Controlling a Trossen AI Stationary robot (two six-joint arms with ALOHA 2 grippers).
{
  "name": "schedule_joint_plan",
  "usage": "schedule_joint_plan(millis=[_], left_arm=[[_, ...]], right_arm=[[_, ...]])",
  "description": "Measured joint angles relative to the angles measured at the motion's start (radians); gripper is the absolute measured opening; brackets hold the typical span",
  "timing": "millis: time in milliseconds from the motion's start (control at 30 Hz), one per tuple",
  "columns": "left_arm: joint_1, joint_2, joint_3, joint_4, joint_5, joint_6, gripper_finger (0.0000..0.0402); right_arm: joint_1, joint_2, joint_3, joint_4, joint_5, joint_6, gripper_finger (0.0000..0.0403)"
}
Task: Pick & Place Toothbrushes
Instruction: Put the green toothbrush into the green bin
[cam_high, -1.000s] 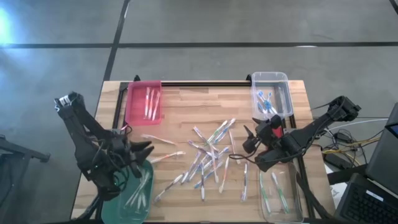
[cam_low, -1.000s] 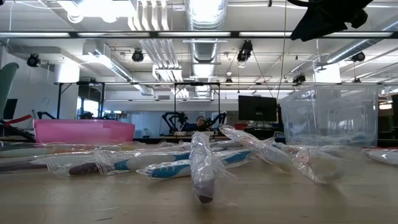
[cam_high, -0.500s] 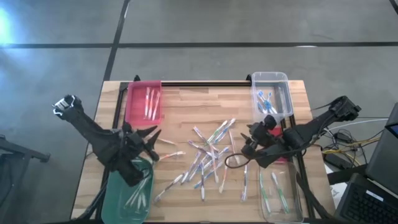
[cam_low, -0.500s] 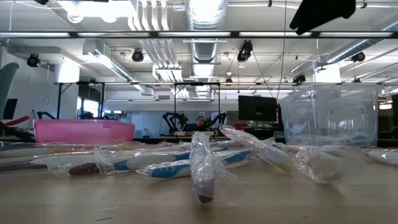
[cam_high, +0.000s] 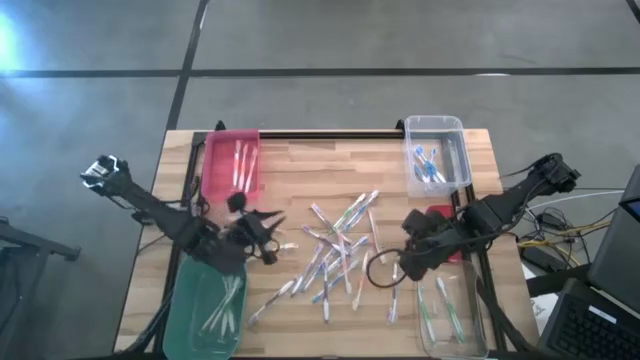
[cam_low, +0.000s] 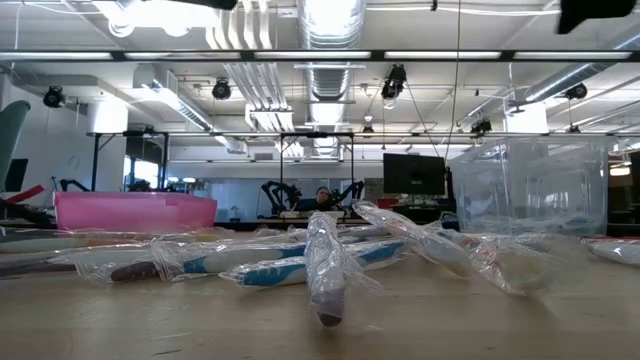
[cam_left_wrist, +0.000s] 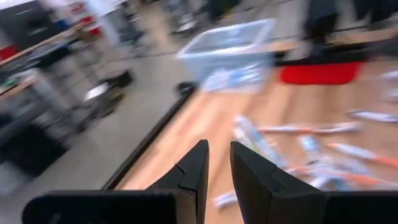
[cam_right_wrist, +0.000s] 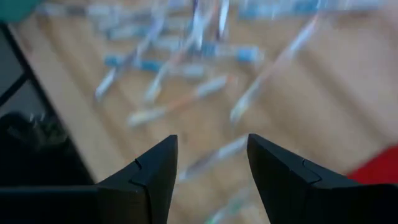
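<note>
The table (cam_high: 300, 165) is pale striped butcher-block wood, edged along its far side and left side by a black rail (cam_high: 330, 134). A pink bin (cam_high: 214, 165) holds toothbrushes that look pale with pink accents. A clear bin (cam_high: 455, 135) at the far right holds blue-accented ones, and a green bin (cam_high: 190, 310) at the near left holds pale sticks, perhaps green-tinted, though they are too small to tell. The scattered toothbrushes (cam_high: 335, 255) are whitish with pink, green and blue touches, wrapped in clear film. Both arms are dark; a red patch (cam_high: 438, 214) shows beside the right arm. The floor (cam_high: 320, 40) is grey with dark lines.
</note>
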Motion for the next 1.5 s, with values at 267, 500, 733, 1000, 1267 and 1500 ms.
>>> schedule_joint_plan(millis=[267,500,733,1000,1267,1500], left_arm=[[0.134,0.000,-0.173,0.569,0.487,0.323,0.0071],[0.232,0.000,-0.303,0.857,0.759,0.380,0.0071],[0.273,0.000,-0.341,0.905,0.910,0.436,0.0071],[0.273,0.000,-0.318,0.910,0.765,0.428,0.0071],[0.273,0.000,-0.314,0.909,0.766,0.404,0.0071],[0.273,0.000,-0.316,0.908,0.766,0.405,0.0071]], right_arm=[[0.115,0.000,-0.011,-0.101,-0.136,0.282,0.0173],[0.238,0.000,-0.032,-0.192,-0.138,0.476,0.0171],[0.314,0.000,-0.116,-0.199,-0.248,0.618,0.0171],[0.364,0.000,-0.237,-0.055,-0.285,0.677,0.0171],[0.377,0.030,-0.305,0.018,-0.346,0.697,0.0170],[0.377,0.181,-0.243,0.021,-0.387,0.609,0.0170]])
